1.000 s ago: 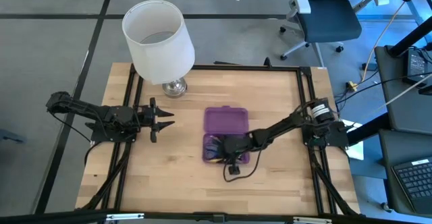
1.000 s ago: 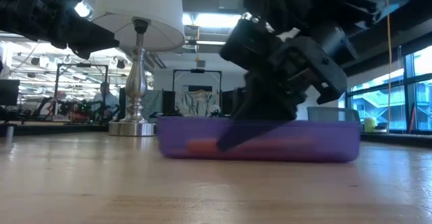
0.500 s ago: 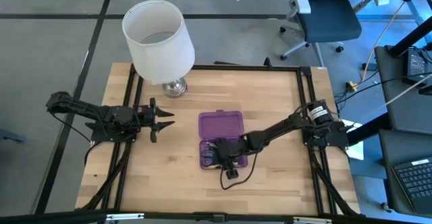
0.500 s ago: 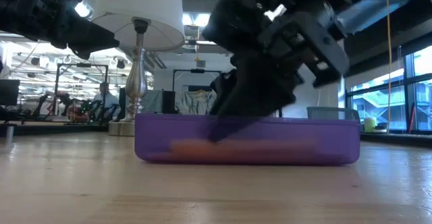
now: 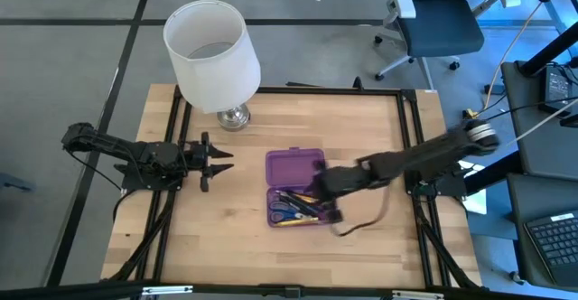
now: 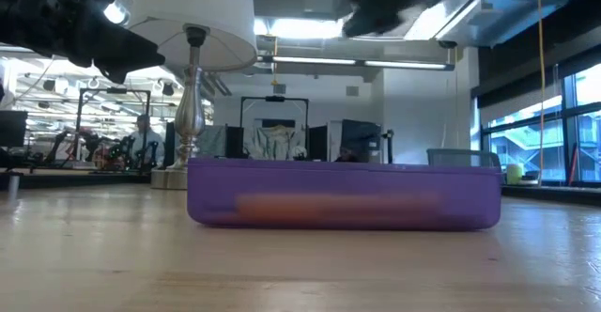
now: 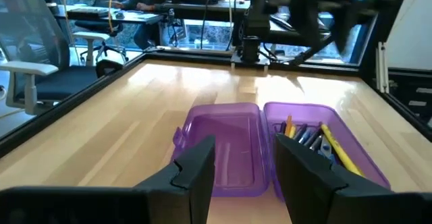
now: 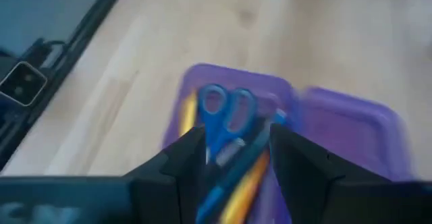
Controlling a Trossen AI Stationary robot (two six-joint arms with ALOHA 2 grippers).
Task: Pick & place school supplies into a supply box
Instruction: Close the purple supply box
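The purple supply box (image 5: pixel 296 190) lies open at the table's middle, its lid (image 5: pixel 295 166) flat on the far side. Its tray (image 7: pixel 324 146) holds blue-handled scissors (image 8: pixel 226 113), a yellow pencil (image 7: pixel 335 146), an orange one (image 6: pixel 338 204) and dark pens, all lying on the tray's floor. My right gripper (image 8: pixel 236 140) hangs open above the tray's right part (image 5: pixel 318 187), touching nothing. My left gripper (image 5: pixel 219 159) stands open at the table's left, pointing at the box from a distance (image 7: pixel 246 173).
A lamp with a white shade (image 5: pixel 212 51) and a chrome foot (image 5: pixel 233 117) stands at the far left. Black frame rails (image 5: pixel 411 155) run along both sides. A black cable (image 5: pixel 361 223) loops from the right arm down near the box. Bare wood lies toward the near edge.
My right gripper has risen out of the box's tray and now hangs well above it, drawn slightly toward the table's right. Before that, the box slid a little toward the table's left. The scissors and pencils stay in the tray.
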